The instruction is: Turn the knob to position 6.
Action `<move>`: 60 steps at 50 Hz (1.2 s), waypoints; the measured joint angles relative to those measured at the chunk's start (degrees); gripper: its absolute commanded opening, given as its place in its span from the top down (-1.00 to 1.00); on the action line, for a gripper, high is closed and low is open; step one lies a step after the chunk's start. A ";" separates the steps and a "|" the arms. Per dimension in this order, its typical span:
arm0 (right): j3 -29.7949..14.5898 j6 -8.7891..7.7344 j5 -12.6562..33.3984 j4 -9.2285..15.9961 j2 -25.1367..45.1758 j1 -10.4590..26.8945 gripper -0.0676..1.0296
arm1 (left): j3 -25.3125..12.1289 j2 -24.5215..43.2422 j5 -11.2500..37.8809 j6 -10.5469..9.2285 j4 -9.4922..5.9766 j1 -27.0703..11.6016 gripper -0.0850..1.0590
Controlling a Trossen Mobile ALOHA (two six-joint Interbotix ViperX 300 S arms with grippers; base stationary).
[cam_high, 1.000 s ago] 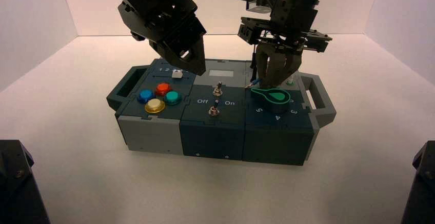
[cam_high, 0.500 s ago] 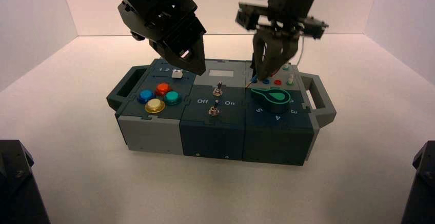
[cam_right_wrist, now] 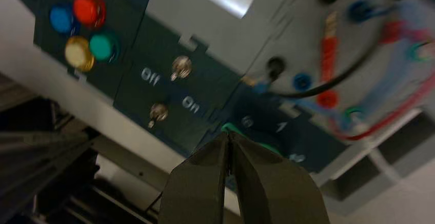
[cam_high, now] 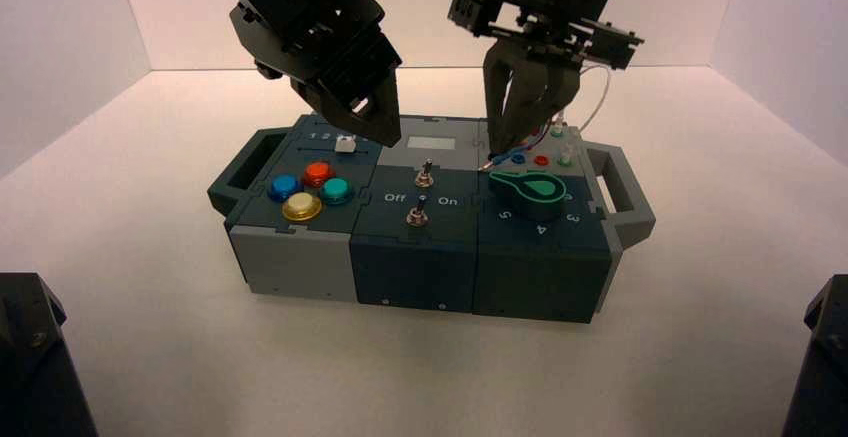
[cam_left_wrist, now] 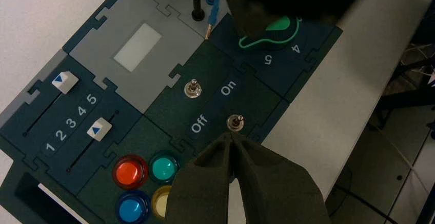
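- The box (cam_high: 300, 257) was seen from above with the knob (cam_high: 535, 192) on its right section, near the front edge, its green pointer aimed toward the box's left rear.
- The right gripper (cam_high: 515, 142) was held above and just behind the knob, clear of it, over the wire sockets at the box's rear right.
- In the right wrist view the right gripper's fingers (cam_right_wrist: 205, 183) were pressed together tip to tip, with nothing held between them.
- That same view showed the digit 6 (cam_right_wrist: 247, 122) printed on the dark plate just beyond the green edge of the knob (cam_right_wrist: 228, 128); from above this digit could not be made out, only the 5, 4 and 3 along the front.
- The left gripper (cam_high: 365, 107) was held high above the box's middle section.
- In the left wrist view the left gripper's fingers (cam_left_wrist: 277, 183) were likewise closed on each other and empty, above the nearer toggle switch (cam_left_wrist: 235, 123).
- The left wrist view alone showed the two sliders (cam_left_wrist: 99, 129) plainly, beside the numbers 1 to 5, and the knob (cam_left_wrist: 277, 29) partly hidden by the right gripper.
- The four coloured push buttons (cam_high: 310, 190) were seen on the box's front left, and the two toggle switches (cam_high: 418, 217) in the middle between the words Off and On.
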 measured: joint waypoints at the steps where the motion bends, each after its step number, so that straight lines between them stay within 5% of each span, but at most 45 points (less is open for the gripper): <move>1: 0.18 0.00 0.00 0.18 0.00 0.26 0.92 | 0.00 0.00 0.00 0.00 0.00 0.00 0.90; 60: 2.20 0.00 -4.31 1.32 4.83 1.93 0.92 | 0.00 0.00 0.00 0.09 0.00 0.00 0.90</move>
